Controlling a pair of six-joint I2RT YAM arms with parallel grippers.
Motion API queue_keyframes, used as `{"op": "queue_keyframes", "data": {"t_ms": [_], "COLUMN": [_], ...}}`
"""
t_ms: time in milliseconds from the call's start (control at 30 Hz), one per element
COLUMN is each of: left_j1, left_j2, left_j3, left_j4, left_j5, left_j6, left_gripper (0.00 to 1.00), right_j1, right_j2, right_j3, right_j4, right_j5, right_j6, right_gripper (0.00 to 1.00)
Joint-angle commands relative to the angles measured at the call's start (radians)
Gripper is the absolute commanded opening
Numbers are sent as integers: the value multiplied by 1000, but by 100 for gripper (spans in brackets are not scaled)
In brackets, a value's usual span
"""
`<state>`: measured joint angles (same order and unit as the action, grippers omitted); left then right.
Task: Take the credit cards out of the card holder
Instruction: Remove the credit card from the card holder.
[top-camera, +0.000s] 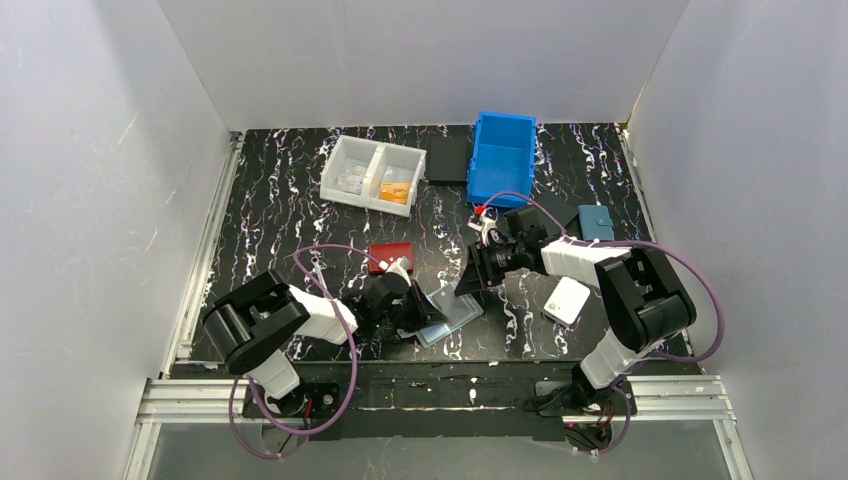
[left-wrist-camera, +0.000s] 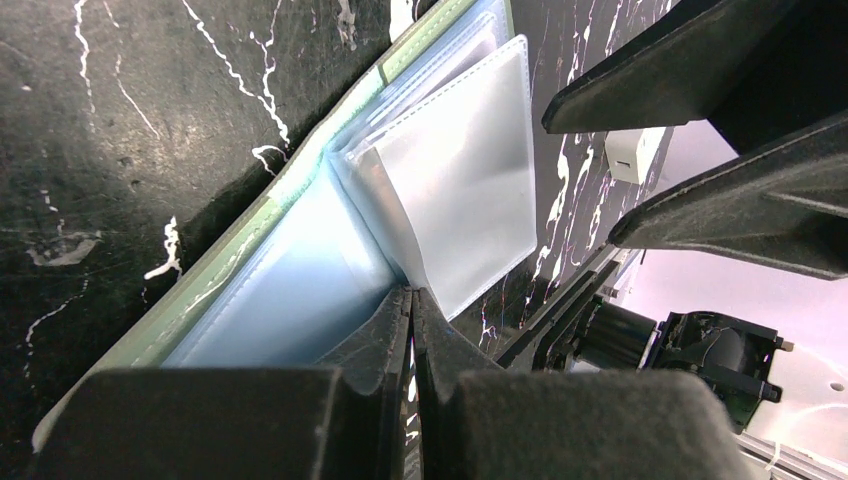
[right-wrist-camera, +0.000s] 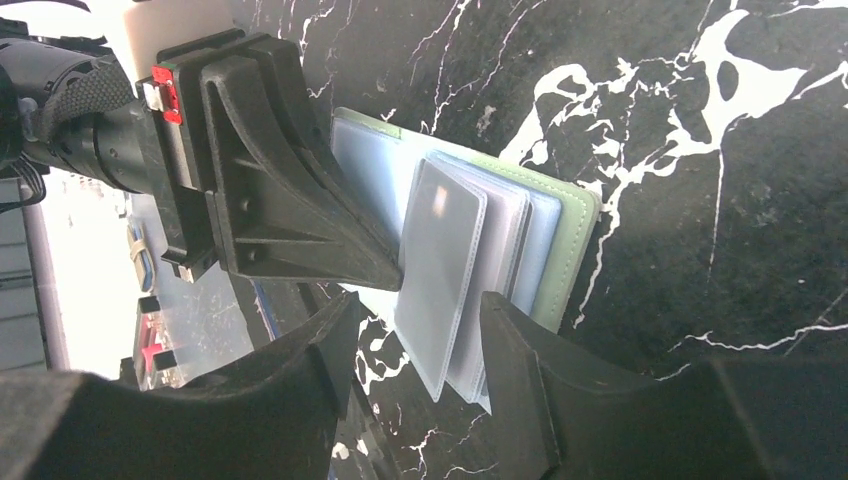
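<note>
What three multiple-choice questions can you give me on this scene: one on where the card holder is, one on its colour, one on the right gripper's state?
1. Where on the table does the card holder lie?
A far left corner
B near middle, between the left gripper and the right gripper
C far right corner

2. What colour is its cover?
A red
B white
C green

3. The right gripper is:
A open
B shut
C out of view

Answers:
1 B, the top view shows it near the arms, with a gripper on each side.
2 C, a green edge borders the clear sleeves.
3 A, its fingers stand apart, one on each side of the sleeves.
</note>
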<state>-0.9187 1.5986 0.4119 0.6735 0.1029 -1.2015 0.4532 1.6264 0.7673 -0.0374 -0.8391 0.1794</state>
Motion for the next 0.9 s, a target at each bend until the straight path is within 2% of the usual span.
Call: {"op": "queue_keyframes", "data": {"t_ms": [0, 567, 667, 733, 800, 867], "left_j1": [-5, -5, -5, -5, -5, -4], "left_j2": [27, 22, -6, -42, -87, -140], "left_j3": [-52, -51, -55, -62, -74, -91], "left_j4": [-175, -173, -173, -173, -173, -175], "left_j5": [-58, -51, -55, -58, -60, -60], "left_j6": [37, 40, 39, 31, 21, 15], "left_gripper": [0, 0, 0, 3, 17, 27], "right_j1": [-2, 45, 54, 57, 58, 58], "right_j2": [4, 57, 60, 60, 51, 30], "right_j3": [31, 33, 38, 43, 52, 62], "right_j4": [-18, -19, -24, -31, -49, -73], "right_j5": [-20, -69, -63, -45, -12, 38], "right_j6": [-20, 7, 7, 0, -23, -54], "right_gripper": [56, 50, 37, 21, 7, 1]}}
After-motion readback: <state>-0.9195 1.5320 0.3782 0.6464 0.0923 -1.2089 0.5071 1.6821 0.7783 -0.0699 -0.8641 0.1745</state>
